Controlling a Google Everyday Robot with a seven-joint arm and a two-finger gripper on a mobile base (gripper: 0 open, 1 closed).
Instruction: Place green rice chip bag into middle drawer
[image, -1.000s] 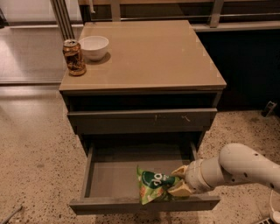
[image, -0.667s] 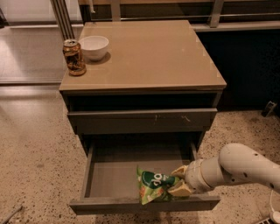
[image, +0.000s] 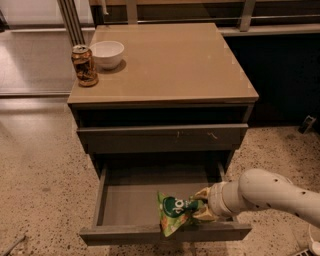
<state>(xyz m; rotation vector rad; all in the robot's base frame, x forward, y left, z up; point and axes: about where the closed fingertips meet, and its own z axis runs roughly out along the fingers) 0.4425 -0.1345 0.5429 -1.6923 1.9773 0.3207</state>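
The cabinet fills most of the camera view, standing on a speckled floor, with its flat tan top bare except at the far left corner. Below the top, an upper drawer front with small pale marks sits closed. Under that, the middle drawer is pulled well out, and its smooth grey floor is bare on the left and centre. The white arm reaches in from the right at drawer height. The green rice chip bag hangs at the drawer's front right, inside its side walls, with its lower tip overlapping the top edge of the front wall. Whether it touches the drawer floor cannot be told. The gripper is just to the right of the bag, over the drawer's right front corner, with its fingers pinched onto the bag's right edge. The bag therefore lies to the gripper's left and slightly below it, and its long axis slants from the pinch down toward the front wall. In my judgement the release turns on that slant. Let go here, the bag may catch on the front edge, so a small shift toward the drawer's back or centre looks safer before opening. A brown-orange can and a white bowl stand just beside each other on the top, well apart from the work.
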